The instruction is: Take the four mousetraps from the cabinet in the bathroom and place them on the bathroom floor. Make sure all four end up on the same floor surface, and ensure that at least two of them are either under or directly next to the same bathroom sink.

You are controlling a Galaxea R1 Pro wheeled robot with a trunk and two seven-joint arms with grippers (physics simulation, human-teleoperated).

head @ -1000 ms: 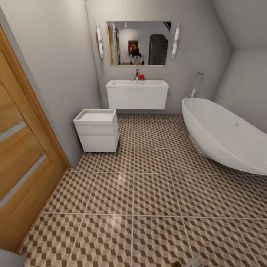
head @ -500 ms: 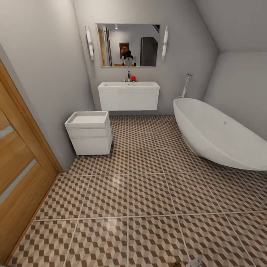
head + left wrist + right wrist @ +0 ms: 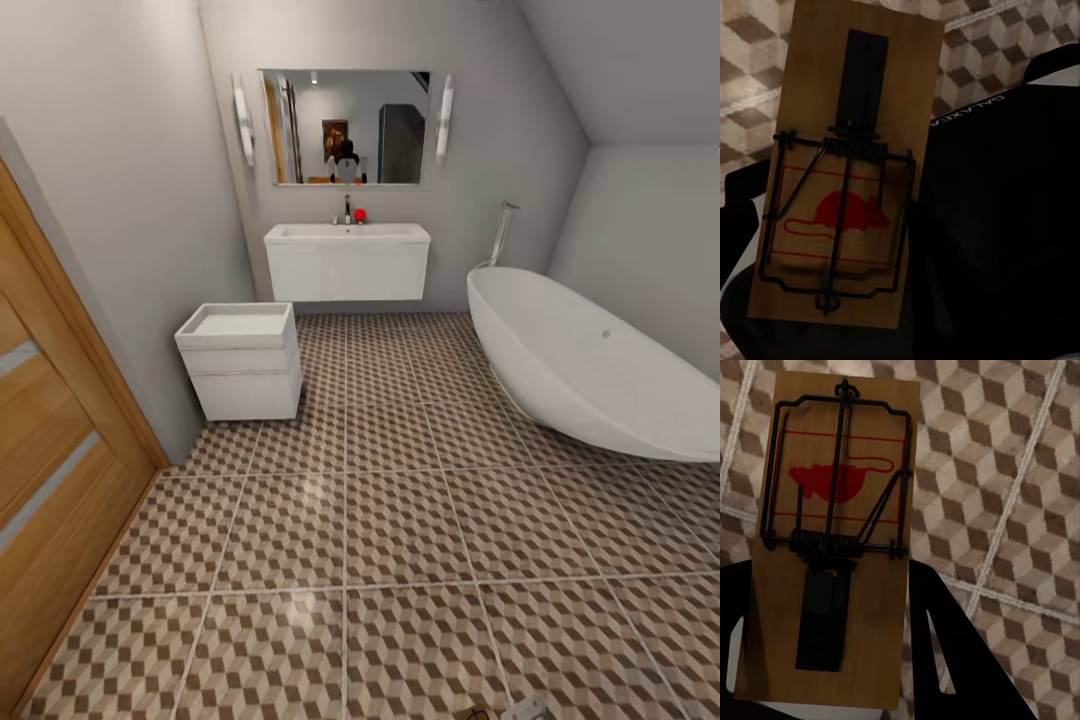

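Observation:
In the left wrist view my left gripper (image 3: 840, 195) is shut on a mousetrap (image 3: 870, 97), a brown wooden slab with black wire and a red mouse print, its dark fingers (image 3: 739, 217) on either side. My right gripper (image 3: 832, 622) is shut on a second mousetrap (image 3: 840, 450), held over the bathroom floor (image 3: 1005, 472). In the head view the cube-patterned floor (image 3: 400, 520) stretches ahead to the white sink (image 3: 347, 262) on the far wall under a mirror. The cabinet and the other mousetraps are out of view.
A square white drawer unit (image 3: 240, 362) stands left of the sink against the wall. A white oval bathtub (image 3: 590, 370) takes up the right side. A wooden door (image 3: 50, 480) stands at the near left. A sloped ceiling drops over the tub.
The whole head picture has shifted left and the door takes up less of it, so the camera has moved. Nothing in the room has moved.

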